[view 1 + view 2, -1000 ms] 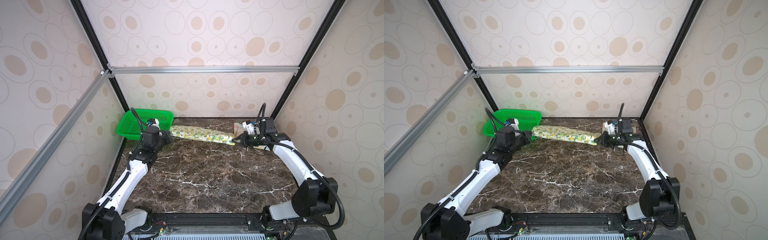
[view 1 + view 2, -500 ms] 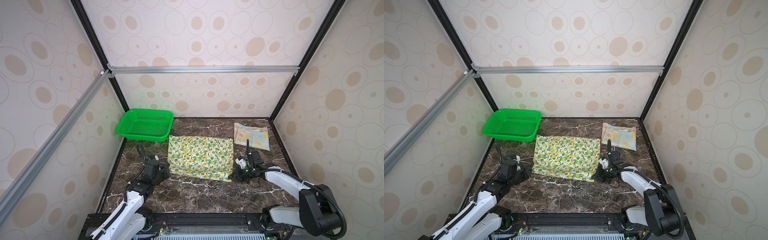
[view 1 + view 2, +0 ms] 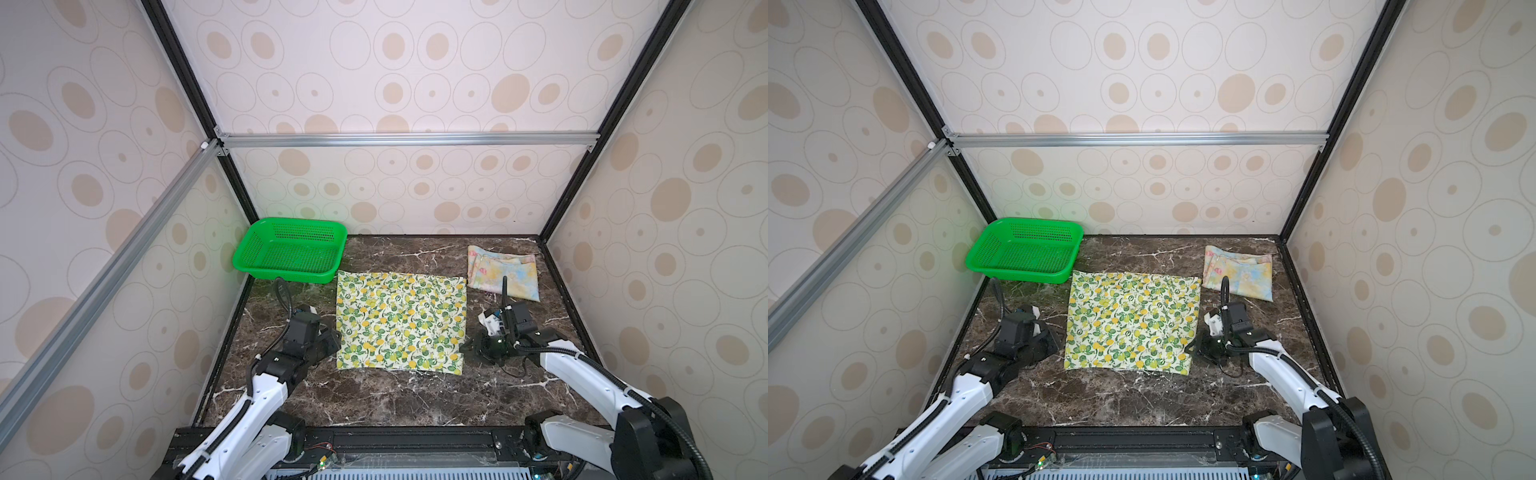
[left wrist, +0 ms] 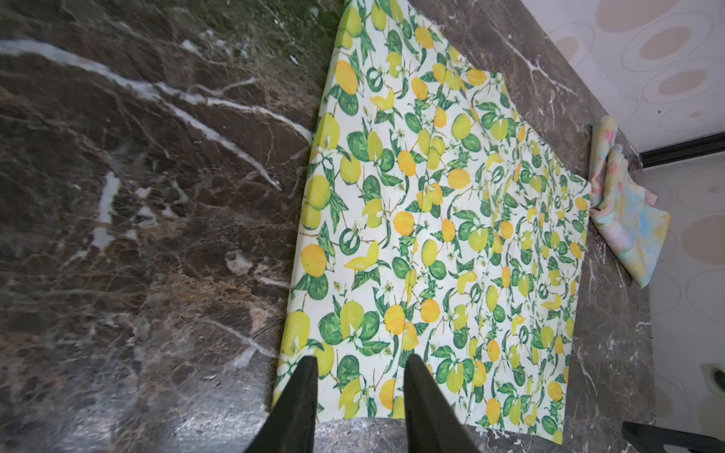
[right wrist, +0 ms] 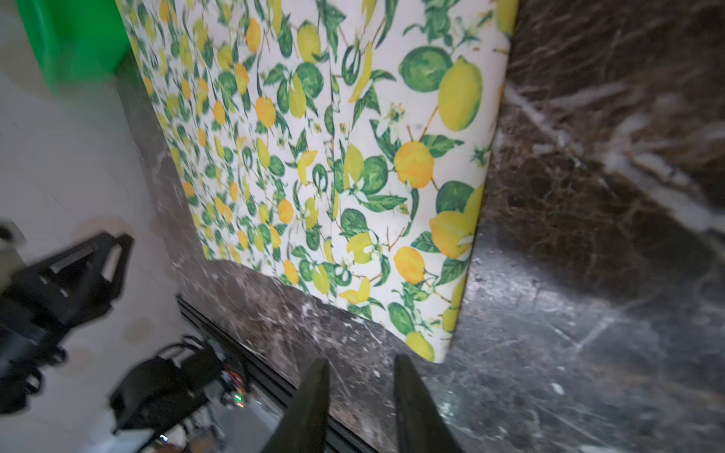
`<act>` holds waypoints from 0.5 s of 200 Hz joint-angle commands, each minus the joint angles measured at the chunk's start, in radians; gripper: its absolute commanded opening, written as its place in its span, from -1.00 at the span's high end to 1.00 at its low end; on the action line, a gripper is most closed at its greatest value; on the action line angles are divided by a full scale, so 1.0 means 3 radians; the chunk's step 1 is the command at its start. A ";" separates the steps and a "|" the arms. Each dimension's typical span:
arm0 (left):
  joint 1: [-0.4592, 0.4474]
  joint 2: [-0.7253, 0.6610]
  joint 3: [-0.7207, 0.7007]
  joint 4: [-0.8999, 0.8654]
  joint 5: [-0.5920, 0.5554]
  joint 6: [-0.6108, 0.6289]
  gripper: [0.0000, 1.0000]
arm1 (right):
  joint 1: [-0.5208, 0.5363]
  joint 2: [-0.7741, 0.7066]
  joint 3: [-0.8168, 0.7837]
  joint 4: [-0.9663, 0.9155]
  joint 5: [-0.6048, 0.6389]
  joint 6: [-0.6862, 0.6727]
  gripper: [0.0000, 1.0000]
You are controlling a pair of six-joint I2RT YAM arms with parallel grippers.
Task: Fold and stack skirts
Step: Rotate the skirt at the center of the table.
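The lemon skirt (image 3: 401,322) lies spread flat in the middle of the surface (image 3: 395,407). It is close to square, with its edges running parallel to the surface's edges. From these views I cannot tell which way its long axis runs. Its far left corner sits just in front of the green basket (image 3: 286,274).

The floral skirt (image 3: 505,270) lies folded near the far right corner. Its long axis runs left to right, slightly tilted, with the layered folds at its left end. It is just beside the lemon skirt's far right corner; whether they touch is unclear.

The left gripper (image 4: 359,359) is low at the lemon skirt's left edge, near the front left corner. Its fingers (image 4: 419,376) are spread. One tip is at the cloth's edge and the other is over the print, and the cloth between them lies flat, not pinched.

The right gripper (image 5: 361,359) is over bare surface, just off the skirt's front right corner. Its fingers are slightly parted and hold nothing.
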 commanded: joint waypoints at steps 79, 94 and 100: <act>-0.0404 0.1325 0.0048 0.0662 -0.0071 0.0404 0.39 | 0.0033 0.0951 0.0124 0.0499 0.0682 0.0248 1.00; -0.0479 0.1376 -0.0015 0.0717 -0.0088 0.0329 0.39 | 0.0031 0.1056 0.0240 0.0355 0.0807 0.0183 1.00; -0.0511 0.1378 -0.0043 0.0734 -0.0098 0.0284 0.39 | 0.0031 0.1120 0.0302 0.0309 0.0820 0.0142 1.00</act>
